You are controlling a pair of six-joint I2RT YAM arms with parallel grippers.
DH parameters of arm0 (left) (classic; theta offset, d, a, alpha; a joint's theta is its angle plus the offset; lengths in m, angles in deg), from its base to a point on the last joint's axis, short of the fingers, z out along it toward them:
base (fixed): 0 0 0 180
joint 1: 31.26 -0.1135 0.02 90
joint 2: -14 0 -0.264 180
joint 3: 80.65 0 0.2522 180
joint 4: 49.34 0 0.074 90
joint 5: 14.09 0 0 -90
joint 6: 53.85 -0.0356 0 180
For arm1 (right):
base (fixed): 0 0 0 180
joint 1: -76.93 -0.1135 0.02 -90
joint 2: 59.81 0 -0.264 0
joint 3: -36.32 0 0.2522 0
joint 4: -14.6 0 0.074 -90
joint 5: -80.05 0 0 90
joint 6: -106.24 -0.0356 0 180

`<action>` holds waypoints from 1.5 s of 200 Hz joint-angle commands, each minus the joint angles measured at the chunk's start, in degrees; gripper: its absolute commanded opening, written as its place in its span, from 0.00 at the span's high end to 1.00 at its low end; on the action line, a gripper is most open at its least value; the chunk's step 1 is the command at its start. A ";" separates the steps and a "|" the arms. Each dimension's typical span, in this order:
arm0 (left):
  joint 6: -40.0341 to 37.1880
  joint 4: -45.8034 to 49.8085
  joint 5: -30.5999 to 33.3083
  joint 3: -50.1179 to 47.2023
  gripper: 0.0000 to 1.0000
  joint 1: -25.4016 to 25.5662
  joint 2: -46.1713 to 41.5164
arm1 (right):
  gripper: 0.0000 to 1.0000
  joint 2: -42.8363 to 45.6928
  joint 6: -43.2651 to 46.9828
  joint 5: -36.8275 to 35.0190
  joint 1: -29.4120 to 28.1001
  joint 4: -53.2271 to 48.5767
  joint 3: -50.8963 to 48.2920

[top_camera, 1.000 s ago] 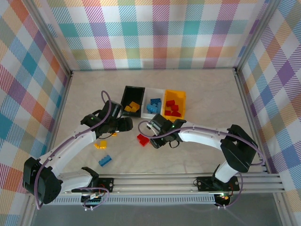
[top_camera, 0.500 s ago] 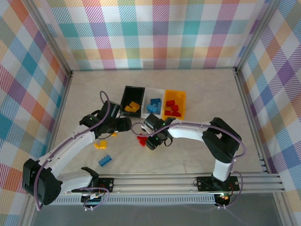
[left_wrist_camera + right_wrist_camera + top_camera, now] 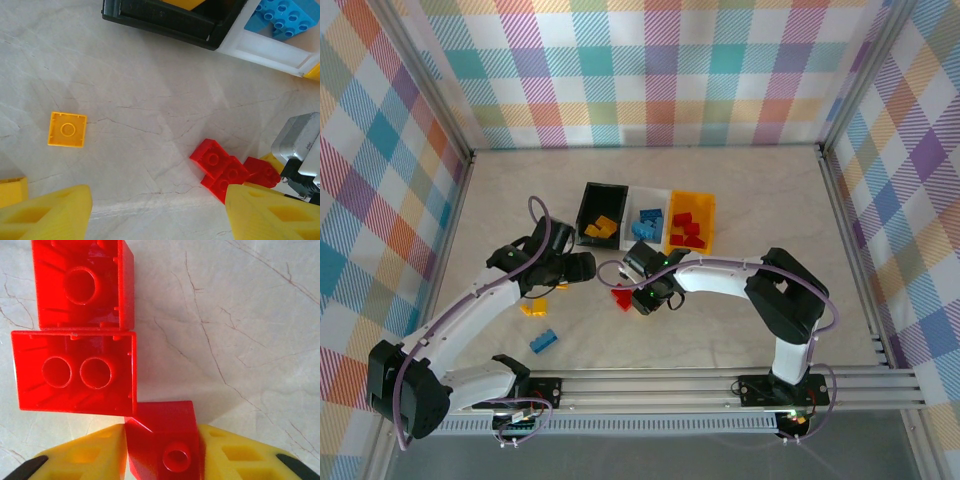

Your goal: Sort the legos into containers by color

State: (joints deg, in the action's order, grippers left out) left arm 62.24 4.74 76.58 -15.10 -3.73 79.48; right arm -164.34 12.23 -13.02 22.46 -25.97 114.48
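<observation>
Bins (image 3: 649, 191): 3 | red bricks (image 3: 75, 372) on table (image 3: 250, 315): 3 | right tool (image 3: 162, 435) clamps one | left tool (image 3: 155, 202) spread, empty

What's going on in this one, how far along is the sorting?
Two arms are sorting bricks by color. The right end effector is down at the table, closed on a small red brick beside two other red bricks lying upside down. The left end effector hangs open and empty above the table near a flat yellow piece. The black bin holds yellow bricks, the white bin blue ones, the yellow bin red ones. A blue brick lies loose.
</observation>
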 commanded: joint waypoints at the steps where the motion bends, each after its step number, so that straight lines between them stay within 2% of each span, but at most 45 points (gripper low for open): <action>1: -0.77 0.38 -0.84 -0.73 0.29 -0.63 -1.06 | 0.62 2.13 -1.04 -0.57 -0.06 -0.44 -0.99; 101: -0.64 -0.22 -2.54 -0.28 0.29 -0.67 0.55 | 0.61 11.85 -1.86 -3.02 1.56 -3.94 -1.30; 126: -0.41 -0.85 -2.97 -0.32 0.29 -0.70 1.38 | 0.60 15.05 0.27 -3.86 5.36 -5.90 0.13; 157: -0.50 -0.95 -2.99 0.02 0.28 -0.67 1.80 | 0.59 15.10 2.50 -3.87 13.10 -8.06 4.59; 184: -0.67 -0.91 -3.12 0.07 0.28 -0.71 2.05 | 0.59 11.09 2.17 -3.68 19.70 -7.43 9.76; 209: -0.79 -0.43 -3.37 0.51 0.28 -0.64 2.21 | 0.59 5.52 1.20 -4.98 22.98 -6.38 14.78; 230: -1.05 0.24 -3.89 0.56 0.28 -0.68 2.07 | 0.59 0.54 -0.08 -3.07 25.82 -6.35 18.51; 244: -1.13 0.73 -3.79 0.25 0.28 -0.66 1.60 | 0.57 -1.11 0.07 -2.09 26.06 -6.83 19.70; 261: -0.97 0.70 -3.48 -0.54 0.28 -0.69 0.90 | 0.54 1.54 -1.41 0.25 25.55 -5.78 17.34; 283: -1.01 -0.08 -4.24 -1.12 0.28 -0.63 1.14 | 0.43 7.63 -3.34 -1.94 20.92 -8.86 12.85; 300: -0.87 -1.22 -4.41 -1.64 0.27 -0.67 1.88 | 0.32 12.54 -5.04 -0.84 16.85 -9.44 6.72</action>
State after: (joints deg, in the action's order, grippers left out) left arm 62.07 4.54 73.34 -15.32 -3.80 81.33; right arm -159.64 9.98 -15.75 45.01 -32.05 126.94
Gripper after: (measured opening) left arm 0.725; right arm 0.618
